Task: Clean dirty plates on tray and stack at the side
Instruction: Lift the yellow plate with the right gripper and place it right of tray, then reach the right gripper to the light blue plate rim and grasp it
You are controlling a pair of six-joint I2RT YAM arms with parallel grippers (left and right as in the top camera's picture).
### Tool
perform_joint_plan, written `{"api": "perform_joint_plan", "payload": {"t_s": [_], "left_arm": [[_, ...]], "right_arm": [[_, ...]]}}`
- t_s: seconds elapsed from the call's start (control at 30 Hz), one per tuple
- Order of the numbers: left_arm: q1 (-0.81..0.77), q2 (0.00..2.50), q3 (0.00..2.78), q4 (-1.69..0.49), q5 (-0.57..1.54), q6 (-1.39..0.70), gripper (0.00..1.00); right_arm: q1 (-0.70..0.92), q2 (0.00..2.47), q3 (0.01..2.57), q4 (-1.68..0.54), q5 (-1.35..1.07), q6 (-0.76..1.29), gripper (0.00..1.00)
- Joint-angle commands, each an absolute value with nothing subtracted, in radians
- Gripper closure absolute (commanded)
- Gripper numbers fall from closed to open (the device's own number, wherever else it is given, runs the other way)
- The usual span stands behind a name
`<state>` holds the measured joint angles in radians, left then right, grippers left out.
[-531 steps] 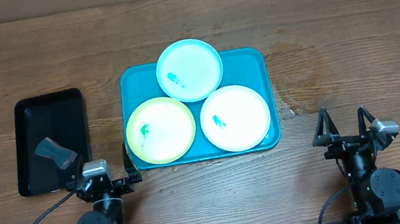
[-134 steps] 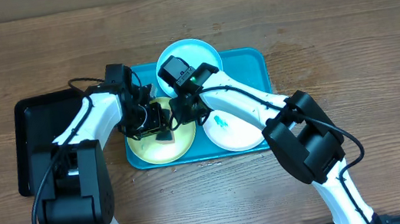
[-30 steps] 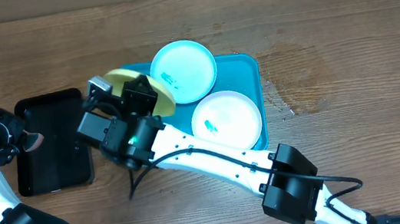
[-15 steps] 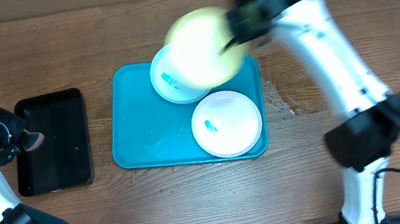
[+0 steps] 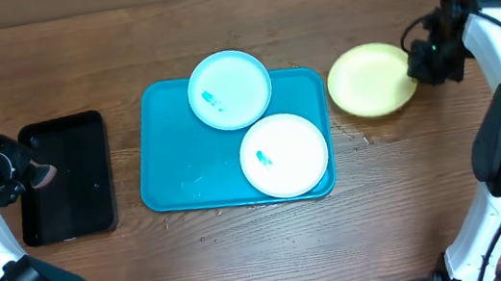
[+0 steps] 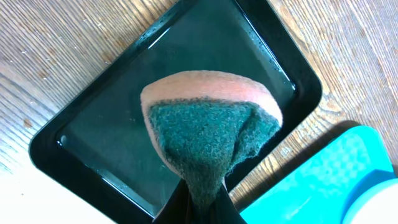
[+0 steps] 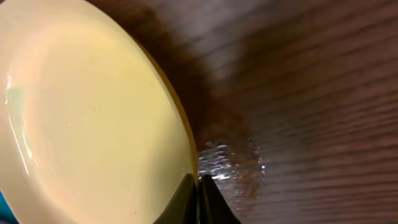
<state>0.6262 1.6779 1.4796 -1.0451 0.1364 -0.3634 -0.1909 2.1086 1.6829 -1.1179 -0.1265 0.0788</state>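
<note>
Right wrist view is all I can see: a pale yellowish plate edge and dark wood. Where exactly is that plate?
Observer: The yellow-green plate is held just above the wooden table, just right of the turquoise tray and off it. The right gripper pinches its right rim.
Operator: Are there other plates?
Observer: Two, both on the tray: a light blue plate overhanging the far rim and a white plate. Each has a small green smear.
Operator: And the other arm?
Observer: The left gripper pinches a green scrubbing sponge above a black tray at the left of the table.
</note>
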Motion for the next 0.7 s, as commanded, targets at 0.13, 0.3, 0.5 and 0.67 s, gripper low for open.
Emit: {"api": "perform_joint_plan", "payload": {"t_s": [0.13, 0.3, 0.5, 0.67], "left_arm": [[0.628, 1.680, 1.486, -1.042, 0.151, -0.344, 0.96], [0.627, 1.680, 1.486, -1.042, 0.176, -0.344, 0.96], [0.598, 1.680, 1.486, -1.034, 0.189, -0.335, 0.96], [0.535, 1.680, 1.486, -1.015, 0.184, -0.309, 0.96]], "right_arm": [[-0.226, 2.089, 1.650, -1.095, -0.057, 0.084, 0.96], [-0.229, 2.089, 1.666, -1.124, -0.088, 0.125, 0.00], [-0.124, 2.089, 1.776, -1.065, -0.513, 0.031, 0.00], [0.120, 2.090, 1.780, -0.827, -0.448, 0.070, 0.00]]}}
